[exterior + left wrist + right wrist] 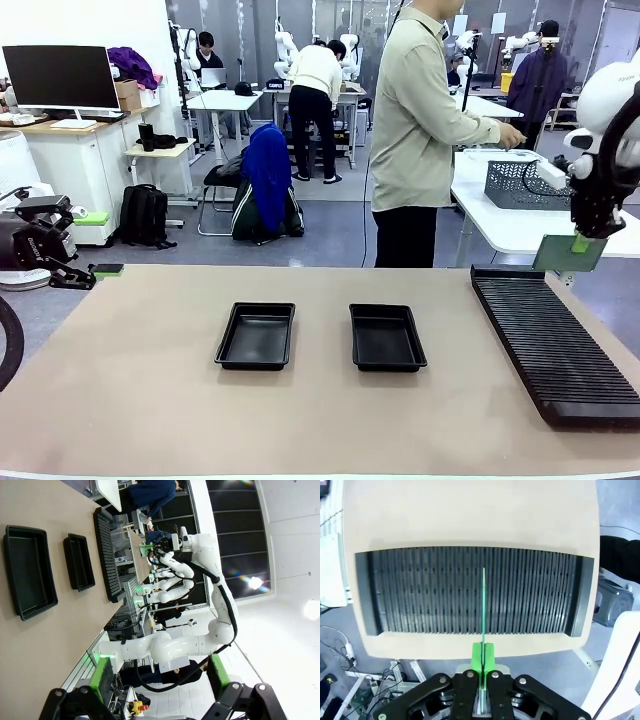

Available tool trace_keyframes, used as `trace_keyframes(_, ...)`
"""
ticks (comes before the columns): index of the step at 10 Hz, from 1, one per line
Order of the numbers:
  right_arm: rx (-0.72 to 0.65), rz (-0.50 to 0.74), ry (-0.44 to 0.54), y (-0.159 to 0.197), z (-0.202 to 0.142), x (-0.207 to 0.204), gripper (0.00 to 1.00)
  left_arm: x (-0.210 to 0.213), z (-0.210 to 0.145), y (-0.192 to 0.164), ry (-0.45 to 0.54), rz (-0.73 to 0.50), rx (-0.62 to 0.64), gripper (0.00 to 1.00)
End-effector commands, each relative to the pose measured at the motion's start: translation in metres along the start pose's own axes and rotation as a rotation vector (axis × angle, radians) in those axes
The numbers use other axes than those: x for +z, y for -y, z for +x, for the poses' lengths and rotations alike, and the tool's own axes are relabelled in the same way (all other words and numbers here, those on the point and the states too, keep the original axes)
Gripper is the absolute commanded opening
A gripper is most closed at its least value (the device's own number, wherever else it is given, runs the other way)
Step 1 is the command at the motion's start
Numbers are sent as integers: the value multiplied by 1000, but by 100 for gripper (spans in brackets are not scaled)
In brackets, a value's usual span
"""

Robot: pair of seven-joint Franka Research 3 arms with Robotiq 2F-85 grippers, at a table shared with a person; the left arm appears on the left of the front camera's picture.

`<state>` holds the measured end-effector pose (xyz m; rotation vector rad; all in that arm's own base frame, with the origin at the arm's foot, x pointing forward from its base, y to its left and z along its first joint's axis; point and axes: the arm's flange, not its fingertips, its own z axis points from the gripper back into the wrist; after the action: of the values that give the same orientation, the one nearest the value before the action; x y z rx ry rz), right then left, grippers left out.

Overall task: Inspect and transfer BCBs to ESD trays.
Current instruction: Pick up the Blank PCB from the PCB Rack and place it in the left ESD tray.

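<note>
Two empty black ESD trays (256,335) (386,337) lie side by side mid-table; the left wrist view shows them too (30,570) (79,560). A pale green BCB (568,254) hangs in the air above the far end of the ribbed rack, with my right gripper (582,240) shut on its top edge. In the right wrist view that BCB (483,605) appears edge-on over the rack slots, pinched in my right gripper (483,664). My left gripper (100,272) hovers at the table's far left edge, open and empty, its green pads (102,677) wide apart.
A long black slotted rack (555,340) (475,592) with bare slots fills the table's right side. A person (420,130) stands beyond the far edge, turned toward a white side table holding a grey wire basket (525,185).
</note>
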<state>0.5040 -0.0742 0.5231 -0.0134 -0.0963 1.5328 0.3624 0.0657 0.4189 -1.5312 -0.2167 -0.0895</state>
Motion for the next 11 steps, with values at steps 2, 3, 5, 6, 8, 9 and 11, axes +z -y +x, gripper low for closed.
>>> trace_keyframes(2, -41, 44, -19, -19, 5, 49, 0, 1, -1, 1, 5, 6, -2, 100)
trace_keyframes(3, -36, 52, -14, -26, 7, 66, 0, 1, -1, 1, 5, 6, -2, 100)
trace_keyframes(5, -36, 43, -21, -37, 9, 93, 0, 1, -1, 1, 5, 6, -2, 100)
trace_keyframes(6, -27, 40, -25, -42, 10, 102, 0, 1, -1, 1, 5, 6, -2, 100)
trace_keyframes(8, -23, 35, -40, -48, 12, 119, 0, 1, -1, 1, 5, 6, -2, 100)
trace_keyframes(9, -17, 38, -46, -50, 13, 125, 0, 1, -1, 1, 5, 6, -2, 100)
trace_keyframes(11, -20, 32, -40, -52, 10, 129, 0, 1, -1, 1, 5, 6, -2, 100)
